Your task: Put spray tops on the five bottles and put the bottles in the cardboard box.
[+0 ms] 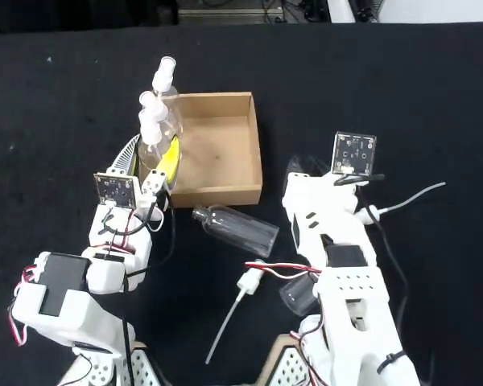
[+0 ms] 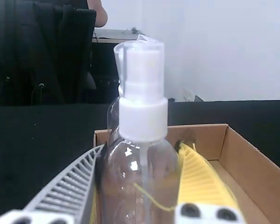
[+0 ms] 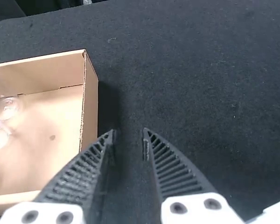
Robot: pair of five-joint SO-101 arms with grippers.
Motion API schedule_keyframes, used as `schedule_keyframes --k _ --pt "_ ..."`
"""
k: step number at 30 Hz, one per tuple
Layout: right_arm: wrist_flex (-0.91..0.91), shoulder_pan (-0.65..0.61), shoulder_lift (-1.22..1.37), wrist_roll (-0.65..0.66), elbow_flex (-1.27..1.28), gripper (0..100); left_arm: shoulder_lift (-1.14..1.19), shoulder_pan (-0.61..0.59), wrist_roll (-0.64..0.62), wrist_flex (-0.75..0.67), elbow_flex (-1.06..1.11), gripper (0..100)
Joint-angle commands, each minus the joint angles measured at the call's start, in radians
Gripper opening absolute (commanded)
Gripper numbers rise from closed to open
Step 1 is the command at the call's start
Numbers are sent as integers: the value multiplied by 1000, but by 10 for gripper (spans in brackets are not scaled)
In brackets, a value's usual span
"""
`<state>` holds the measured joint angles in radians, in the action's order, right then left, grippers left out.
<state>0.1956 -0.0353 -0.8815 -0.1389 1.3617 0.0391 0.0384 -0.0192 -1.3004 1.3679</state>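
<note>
1. A clear bottle capped with a white spray top is pinched upright by the left gripper at the left wall of the cardboard box.
2. The right gripper is held slightly parted and empty over the table, beside the box's right wall.
3. An uncapped bottle is laid on its side before the box's front wall, with a loose spray top nearer the table's front edge.

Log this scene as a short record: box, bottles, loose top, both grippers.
cardboard box: open, on the table
left gripper: shut on a capped bottle at the box's left wall
other capped bottles: two, upright by that wall
uncapped bottle: lying on the table between box and arms
loose spray top: on the table near the uncapped bottle
right gripper: open, empty, above the table beside the box
</note>
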Motion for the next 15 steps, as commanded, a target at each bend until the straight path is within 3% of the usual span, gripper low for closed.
schedule_keyframes --k 1,5,15 --pt "-31 15 -30 2 -4 74 -5 -10 -2 -29 -48 126" --pt "-31 15 -30 2 -4 74 -2 -10 -8 -26 -42 271" --pt "-31 15 -30 2 -4 74 -5 -12 0 -29 10 283"
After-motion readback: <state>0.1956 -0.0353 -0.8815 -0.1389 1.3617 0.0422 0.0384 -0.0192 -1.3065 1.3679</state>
